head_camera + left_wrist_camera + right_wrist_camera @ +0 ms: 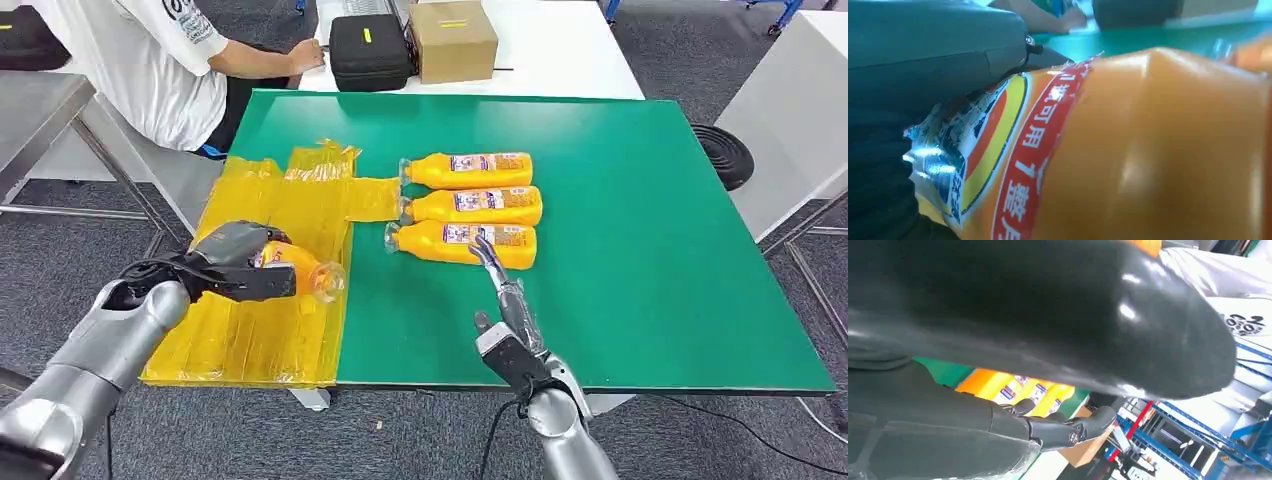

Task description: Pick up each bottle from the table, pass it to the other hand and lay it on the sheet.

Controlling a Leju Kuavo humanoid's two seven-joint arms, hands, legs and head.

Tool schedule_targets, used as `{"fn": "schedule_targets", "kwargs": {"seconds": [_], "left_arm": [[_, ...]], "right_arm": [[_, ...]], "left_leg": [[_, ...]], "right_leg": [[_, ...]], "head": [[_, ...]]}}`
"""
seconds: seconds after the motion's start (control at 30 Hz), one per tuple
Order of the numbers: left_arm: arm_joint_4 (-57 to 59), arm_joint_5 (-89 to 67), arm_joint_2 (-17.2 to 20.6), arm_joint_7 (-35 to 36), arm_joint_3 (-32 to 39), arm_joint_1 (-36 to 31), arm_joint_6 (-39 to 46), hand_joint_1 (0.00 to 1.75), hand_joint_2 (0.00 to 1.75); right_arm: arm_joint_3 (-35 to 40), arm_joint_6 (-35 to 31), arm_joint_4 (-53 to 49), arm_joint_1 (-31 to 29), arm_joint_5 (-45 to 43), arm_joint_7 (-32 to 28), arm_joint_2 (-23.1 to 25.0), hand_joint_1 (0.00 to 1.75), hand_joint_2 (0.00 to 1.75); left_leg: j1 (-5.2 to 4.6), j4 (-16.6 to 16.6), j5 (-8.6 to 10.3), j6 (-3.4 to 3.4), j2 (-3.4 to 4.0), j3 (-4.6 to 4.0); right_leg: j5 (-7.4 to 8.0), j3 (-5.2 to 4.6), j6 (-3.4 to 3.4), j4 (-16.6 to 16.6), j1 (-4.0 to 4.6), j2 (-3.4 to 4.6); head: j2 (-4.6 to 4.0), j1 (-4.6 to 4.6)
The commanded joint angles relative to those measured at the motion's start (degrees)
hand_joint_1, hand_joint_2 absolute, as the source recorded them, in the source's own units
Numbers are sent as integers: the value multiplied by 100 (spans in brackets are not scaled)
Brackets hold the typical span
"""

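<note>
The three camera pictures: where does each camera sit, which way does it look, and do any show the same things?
Head view: high on the robot, looking forward and down at the green table; both silver arms show, left hand holding an orange plastic bottle over the yellow plastic sheet.
Left wrist view: behind the left hand, close on that bottle.
Right wrist view: behind the right hand, facing three orange bottles.
Shared: head and right wrist views both show these three.

Silver arms, grey-black hands, dark fingers, black wrist cables
</note>
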Motion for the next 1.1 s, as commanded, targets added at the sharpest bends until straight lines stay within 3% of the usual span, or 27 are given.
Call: {"fn": "schedule_targets", "kwargs": {"seconds": [0.03,1.1], "left_arm": [[1513,-88,-60,144,-1260,-879,120,175,175],[2321,-79,-524,342,-1482,-501,523,175,175]], "right_arm": [[-250,36,-87,27,-7,17,15,0,0],[-301,92,74,73,40,-16,35,0,0]], "left_leg": [[3,1,-3,-1,-9,8],[1,-5,-7,-1,3,24]], "right_leg": [[-6,13,-11,0,5,-14],[-5,27,-15,-7,4,-4]], "head": [[0,4],[0,2]]}}
